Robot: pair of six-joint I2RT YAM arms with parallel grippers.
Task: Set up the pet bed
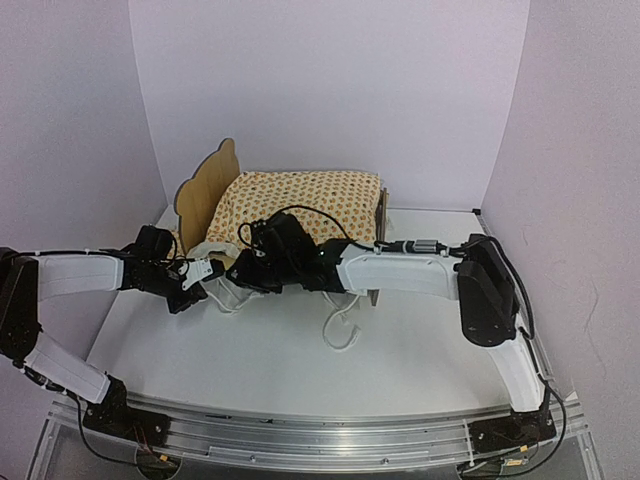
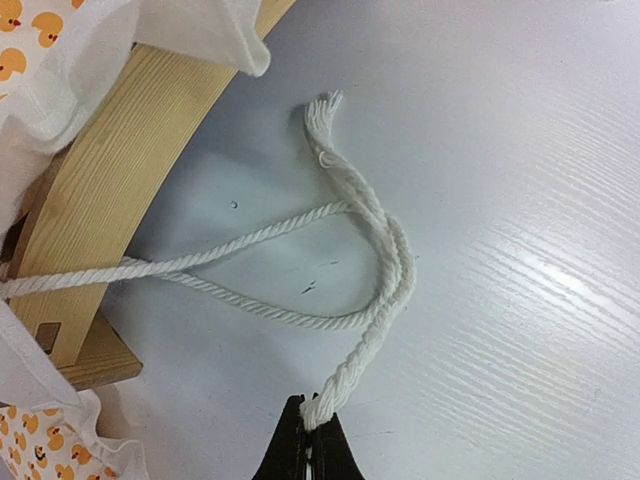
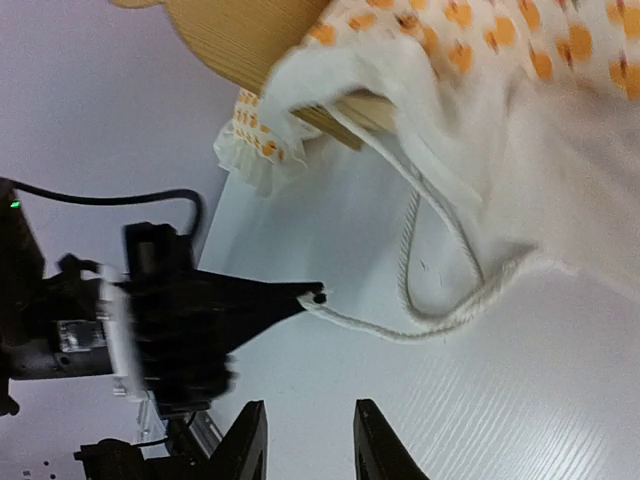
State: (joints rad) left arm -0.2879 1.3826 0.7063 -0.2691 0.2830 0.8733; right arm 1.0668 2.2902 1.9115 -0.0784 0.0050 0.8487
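the pet bed (image 1: pixel 203 190) stands toward the far left corner of the bench (image 1: pixel 280 350), headboard to the left, with an orange-dotted cushion (image 1: pixel 300 205) lying on it. the left arm reaches in low from the left edge, elbow bent, its gripper (image 2: pixel 315 425) pinched tight on the end of a white cord tie (image 2: pixel 350 320) that trails over the bench just beside the frame's near side. the right arm stretches across from the right edge, forearm nearly level, its gripper (image 3: pixel 305 445) near the cord with fingers parted, holding nothing.

Open tabletop (image 1: pixel 420 340) right of pet bed (image 1: pixel 205 190); tie cord (image 2: pixel 345 372), left arm (image 1: pixel 80 275), right arm (image 1: pixel 400 272) across its front.
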